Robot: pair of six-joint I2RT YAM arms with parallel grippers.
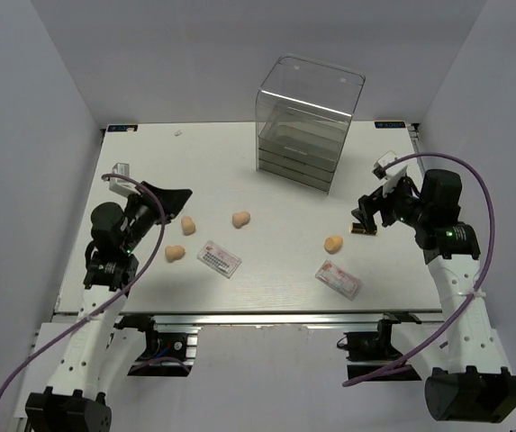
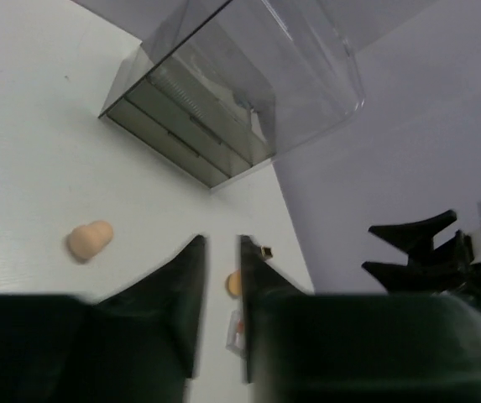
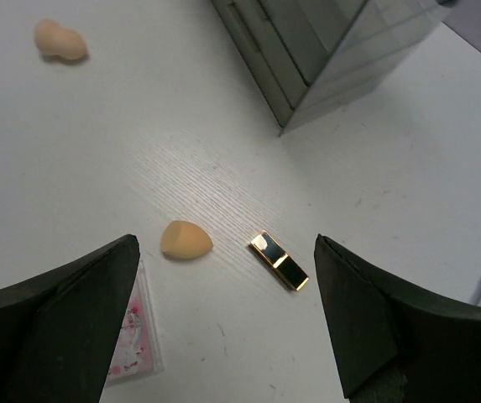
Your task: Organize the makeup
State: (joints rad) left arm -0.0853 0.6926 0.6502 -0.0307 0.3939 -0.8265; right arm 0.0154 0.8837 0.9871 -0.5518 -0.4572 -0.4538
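While both arms are raised at the sides, the widest bare stretch of the table (image 1: 276, 193) runs down the middle, with walls close on the left, right and far sides. The clear drawer box (image 1: 310, 126) stands at the far edge, its stacked drawers pushed in; I cannot tell what they hold.

The left gripper (image 2: 221, 242) shows only a narrow slit and grips nothing. It is near the upper-left sponge (image 1: 186, 225) and the lower-left sponge (image 1: 175, 254). The middle sponge (image 1: 240, 219) and the left packet (image 1: 219, 259) lie further in.

The right gripper (image 3: 225, 242) is spread wide and empty above the tube (image 3: 279, 261) and the right sponge (image 3: 185, 239). The right packet (image 1: 338, 279) lies near the front edge.
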